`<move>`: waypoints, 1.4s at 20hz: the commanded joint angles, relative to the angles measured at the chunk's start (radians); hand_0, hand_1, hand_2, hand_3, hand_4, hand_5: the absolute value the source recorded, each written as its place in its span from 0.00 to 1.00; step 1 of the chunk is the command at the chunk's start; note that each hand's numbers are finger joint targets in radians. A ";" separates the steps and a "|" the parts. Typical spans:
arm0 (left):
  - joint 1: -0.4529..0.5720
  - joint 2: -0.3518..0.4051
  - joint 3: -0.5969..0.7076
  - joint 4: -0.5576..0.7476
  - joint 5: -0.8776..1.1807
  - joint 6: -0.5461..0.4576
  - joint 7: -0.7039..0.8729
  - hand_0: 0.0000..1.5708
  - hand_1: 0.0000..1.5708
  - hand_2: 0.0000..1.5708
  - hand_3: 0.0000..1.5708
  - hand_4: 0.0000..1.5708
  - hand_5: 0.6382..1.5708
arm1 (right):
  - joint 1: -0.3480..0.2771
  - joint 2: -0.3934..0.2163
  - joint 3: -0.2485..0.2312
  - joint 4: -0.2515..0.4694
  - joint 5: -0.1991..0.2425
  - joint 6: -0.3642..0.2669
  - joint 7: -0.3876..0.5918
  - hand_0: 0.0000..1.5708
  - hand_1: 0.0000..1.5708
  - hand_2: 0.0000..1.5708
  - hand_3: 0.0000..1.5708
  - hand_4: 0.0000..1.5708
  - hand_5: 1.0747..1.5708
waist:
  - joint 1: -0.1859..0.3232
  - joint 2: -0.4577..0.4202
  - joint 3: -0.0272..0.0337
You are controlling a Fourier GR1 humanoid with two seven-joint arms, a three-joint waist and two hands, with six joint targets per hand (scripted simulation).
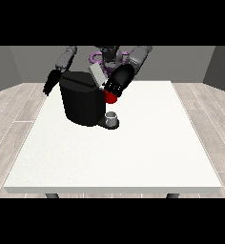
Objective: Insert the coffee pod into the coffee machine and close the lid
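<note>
One black coffee machine stands on the white tabletop, with its grey lid tilted up. One small grey cup sits at its base. A red pod at the machine shows just under the hand at the view's right, which reaches down to the machine's top; its fingers are too dark to tell apart. The hand at the view's left hangs down, in plain view beside the machine.
</note>
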 commanded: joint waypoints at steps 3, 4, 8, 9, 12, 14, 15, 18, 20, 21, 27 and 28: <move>-0.022 0.009 0.027 0.011 0.008 0.029 -0.029 0.72 0.72 0.72 0.61 0.00 1.00 | -0.033 -0.014 -0.012 -0.005 -0.014 0.014 0.029 0.00 0.00 0.00 0.00 0.00 1.00 | -0.009 0.025 -0.0006; -0.017 0.001 0.045 0.021 0.013 0.067 -0.018 0.73 0.73 0.73 0.61 0.00 1.00 | -0.013 -0.008 0.021 -0.029 0.006 0.020 0.042 0.00 0.00 0.00 0.00 0.00 1.00 | -0.037 0.026 -0.0009; -0.054 0.007 0.036 -0.010 0.013 0.041 -0.049 0.79 0.79 0.77 0.61 0.00 1.00 | -0.028 0.006 -0.008 0.020 0.010 -0.026 -0.016 0.00 0.00 0.00 0.00 0.00 1.00 | 0.005 0.040 -0.0003; -0.032 0.029 0.057 0.015 0.024 0.052 -0.076 0.79 0.79 0.77 0.62 0.00 1.00 | -0.023 0.009 0.003 -0.014 0.004 -0.015 0.006 0.00 0.00 0.00 0.00 0.03 1.00 | -0.009 0.052 -0.0007; 0.006 -0.020 0.032 0.021 -0.013 0.130 -0.053 0.78 0.78 0.77 0.62 0.00 1.00 | -0.019 0.016 0.045 -0.056 0.027 -0.005 0.078 0.00 0.00 0.00 0.00 0.05 1.00 | -0.044 0.012 -0.0010; -0.045 0.054 0.046 0.020 -0.011 0.092 -0.091 0.80 0.80 0.77 0.60 0.00 1.00 | -0.053 -0.013 0.022 -0.044 0.020 0.009 0.071 0.00 0.00 0.00 0.00 0.09 1.00 | -0.036 0.058 -0.0008; -0.046 0.027 0.034 -0.004 -0.021 0.118 -0.077 0.78 0.78 0.75 0.56 0.00 1.00 | -0.042 -0.014 -0.002 -0.012 0.005 0.003 0.010 0.00 0.00 0.00 0.00 0.06 1.00 | -0.034 0.078 -0.0003; -0.050 0.052 0.021 0.015 -0.045 0.099 -0.082 0.66 0.66 0.67 0.47 0.00 1.00 | -0.029 0.000 0.030 -0.027 0.022 0.005 0.021 0.00 0.00 0.00 0.00 0.05 1.00 | -0.047 0.062 -0.0004; -0.014 0.063 0.011 0.002 -0.051 0.117 -0.144 0.59 0.59 0.62 0.44 0.00 1.00 | 0.003 -0.003 0.031 -0.021 0.046 -0.018 0.016 0.00 0.00 0.00 0.00 0.14 1.00 | -0.018 0.055 -0.0007; -0.015 0.048 0.015 0.018 -0.062 0.152 -0.110 0.52 0.52 0.58 0.42 0.00 1.00 | -0.010 -0.005 0.045 -0.056 0.037 0.008 0.068 0.00 0.00 0.00 0.00 0.09 1.00 | -0.063 0.045 -0.0009; -0.031 0.096 0.023 0.020 -0.076 0.145 -0.129 0.00 0.00 0.40 0.31 0.00 1.00 | -0.023 -0.009 0.021 -0.029 0.025 0.004 0.026 0.00 0.00 0.00 0.00 0.07 1.00 | -0.031 0.070 -0.0005; -0.027 0.055 0.002 0.004 -0.095 0.192 -0.119 0.00 0.00 0.37 0.29 0.00 1.00 | -0.078 -0.005 0.006 -0.017 0.033 -0.028 0.056 0.00 0.00 0.00 0.00 0.06 1.00 | -0.012 0.096 -0.0006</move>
